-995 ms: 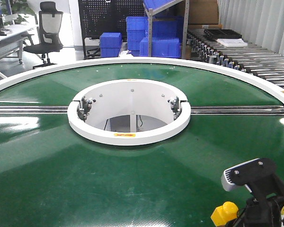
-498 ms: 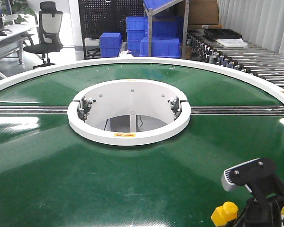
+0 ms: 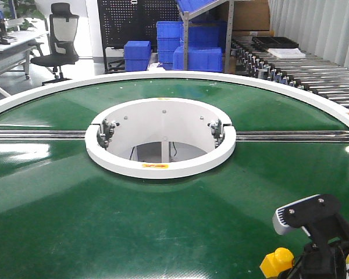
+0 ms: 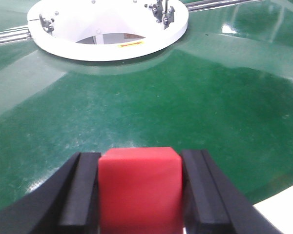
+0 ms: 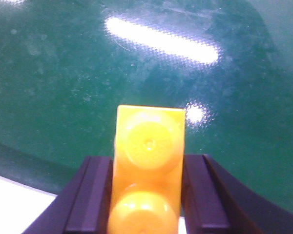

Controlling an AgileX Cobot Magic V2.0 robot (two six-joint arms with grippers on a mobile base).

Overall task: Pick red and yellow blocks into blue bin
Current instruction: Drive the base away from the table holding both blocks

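Observation:
In the left wrist view my left gripper (image 4: 139, 157) is shut on the red cube (image 4: 138, 190), held high above the green belt (image 4: 195, 97). My right gripper (image 5: 147, 161) is shut on the yellow brick (image 5: 149, 146), whose two round studs face the camera, also above the green surface. In the front view that yellow brick (image 3: 276, 261) shows at the bottom right beside the right arm (image 3: 320, 229). The left gripper does not show there. The blue bin is out of view.
A white ring (image 3: 160, 165) surrounds the hole in the middle of the round green conveyor, which has a white outer rim (image 3: 291, 87). Stacked blue crates (image 3: 198, 58), a metal shelf, an office chair (image 3: 61, 38) and roller tracks (image 3: 314, 72) stand beyond it.
The front view has shifted a few pixels to the right. Both grippers keep their holds and the right arm looks unmoved.

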